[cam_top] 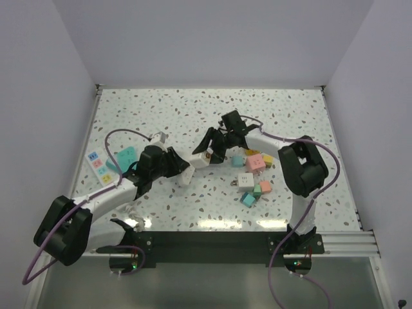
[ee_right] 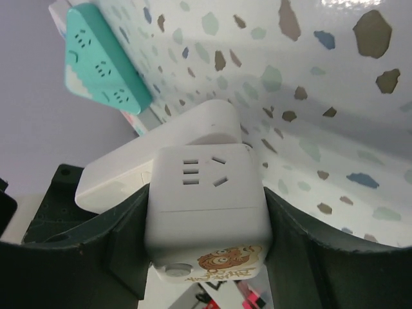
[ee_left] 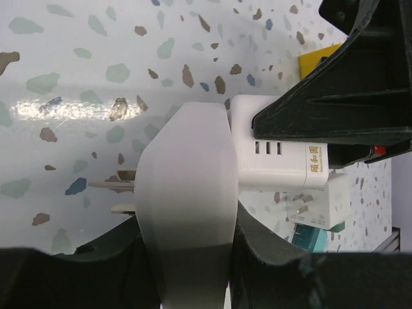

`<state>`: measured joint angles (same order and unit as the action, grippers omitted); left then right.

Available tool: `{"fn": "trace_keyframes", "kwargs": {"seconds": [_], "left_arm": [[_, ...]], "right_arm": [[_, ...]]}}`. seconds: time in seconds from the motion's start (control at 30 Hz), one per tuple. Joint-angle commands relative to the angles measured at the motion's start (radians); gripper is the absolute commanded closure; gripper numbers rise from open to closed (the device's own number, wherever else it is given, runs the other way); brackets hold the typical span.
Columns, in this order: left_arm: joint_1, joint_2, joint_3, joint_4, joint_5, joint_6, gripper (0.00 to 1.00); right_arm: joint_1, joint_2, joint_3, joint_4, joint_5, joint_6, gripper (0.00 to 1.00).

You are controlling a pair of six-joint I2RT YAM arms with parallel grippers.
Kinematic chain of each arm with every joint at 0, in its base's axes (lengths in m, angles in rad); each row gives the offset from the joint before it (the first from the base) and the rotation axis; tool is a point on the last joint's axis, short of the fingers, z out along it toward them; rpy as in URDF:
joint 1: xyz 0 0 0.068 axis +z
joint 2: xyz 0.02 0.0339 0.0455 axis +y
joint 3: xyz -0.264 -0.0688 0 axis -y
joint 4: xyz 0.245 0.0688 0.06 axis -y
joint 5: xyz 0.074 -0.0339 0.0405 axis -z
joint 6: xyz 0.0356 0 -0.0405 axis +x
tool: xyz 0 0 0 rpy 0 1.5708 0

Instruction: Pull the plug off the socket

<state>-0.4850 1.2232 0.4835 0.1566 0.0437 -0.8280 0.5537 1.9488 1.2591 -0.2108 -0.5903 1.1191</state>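
left gripper [cam_top: 177, 168]: clamped on the white plug [ee_left: 187, 193]; black fingers hug both sides of its body in the left wrist view
right gripper [cam_top: 209, 153]: pinching the white cube socket [ee_right: 206, 199], one finger on each flank
plug: out over the middle of the speckled table [cam_top: 193, 109], between the two arms; its metal prongs [ee_left: 116, 187] stick out bare on the side facing away from the cube
socket: right up against the other side of the plug body; a face with slot holes looks into the right wrist camera, and there's a cartoon sticker on its near edge
joint: cube and plug look to be touching, but i can't tell whether they are still mated
behind them: a teal power strip [ee_right: 103, 71] lies flat towards the table's left edge
right side: a cluster of small cube sockets, pink [cam_top: 254, 161], white [cam_top: 245, 180] and teal [cam_top: 248, 198], sits near the right arm
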Motion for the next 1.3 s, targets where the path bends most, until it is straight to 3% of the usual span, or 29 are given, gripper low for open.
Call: {"fn": "trace_keyframes", "kwargs": {"seconds": [0.0,0.17,0.57,0.7,0.8,1.1,1.27], "left_arm": [[0.039,-0.022,0.017,-0.155,-0.295,0.066,1.00],[0.039,-0.030,0.024,-0.192,-0.326,0.073,1.00],[0.039,-0.013,0.131,-0.282,-0.381,0.032,1.00],[0.039,0.033,0.171,-0.275,-0.363,0.030,1.00],[0.037,0.064,0.194,-0.275,-0.375,0.035,1.00],[0.040,0.052,0.179,-0.295,-0.481,0.131,1.00],[0.049,0.056,0.178,-0.302,-0.496,0.164,1.00]], "right_arm": [[-0.069,-0.099,0.100,-0.421,-0.171,-0.335,1.00],[-0.113,-0.106,0.105,-0.512,-0.262,-0.449,1.00],[-0.170,-0.275,-0.133,-0.146,-0.195,-0.070,1.00],[-0.132,-0.206,-0.098,-0.118,-0.158,-0.067,1.00],[-0.133,-0.151,-0.060,-0.102,-0.226,-0.084,1.00],[-0.265,-0.155,0.094,-0.622,-0.385,-0.559,1.00],[-0.279,-0.191,0.057,-0.630,-0.417,-0.576,1.00]]}}
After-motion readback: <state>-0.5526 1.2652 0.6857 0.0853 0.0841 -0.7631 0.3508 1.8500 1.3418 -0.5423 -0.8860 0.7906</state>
